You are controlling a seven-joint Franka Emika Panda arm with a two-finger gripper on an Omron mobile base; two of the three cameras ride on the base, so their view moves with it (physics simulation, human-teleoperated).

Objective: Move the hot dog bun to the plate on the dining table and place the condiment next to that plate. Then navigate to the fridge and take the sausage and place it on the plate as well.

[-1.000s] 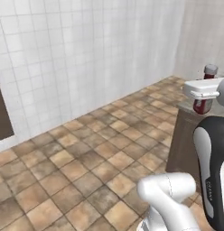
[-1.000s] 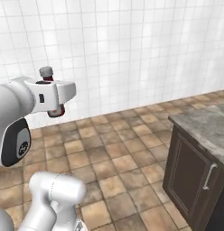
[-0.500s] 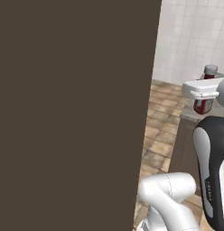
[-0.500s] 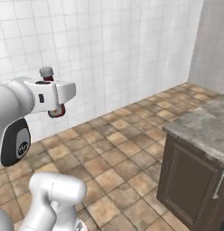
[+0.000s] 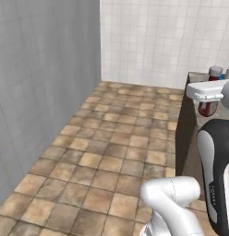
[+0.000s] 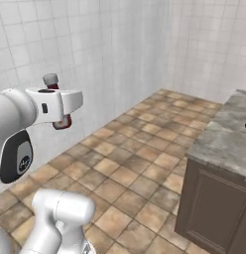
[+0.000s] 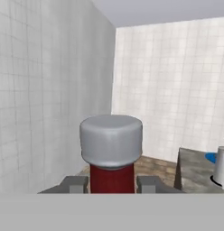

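Fig. legend, base + hand views. My claw [image 7: 112, 184] is closed on the condiment [image 7: 112, 153], a dark red ketchup bottle w/ pale grey cap, carried upright in the air. In the hand view the cap sits centre frame, red body below it, one dark finger [image 7: 74, 184] at each side of the body, touching it. Right base view: bottle [image 6: 58, 104] hangs through my white hand, cap above the hand, red bottom below it, over the tiled floor [image 6: 135, 163] and in front of the white tiled wall [image 6: 95, 54]. Left base view: same bottle [image 5: 209, 94] at the right edge, cap up, red base showing under the hand; a second pale cap-like shape just right of it, too cut off to identify.

Dining desk [image 6: 221, 144]: grey-brown marbled top, dark brown base, at right in the right base view, well apart from the bottle; its dark side panel also at right in the left base view [image 5: 184, 133]. Hand view: desk corner at lower right, w/ a sliver of the blue plate [image 7: 211, 157] on it and a white cylindrical object [image 7: 221, 165] just beside the plate, cut by the frame edge. Bottle not yet on the desk. Room corner of white tiled walls ahead; grey wall at left in the left base view.
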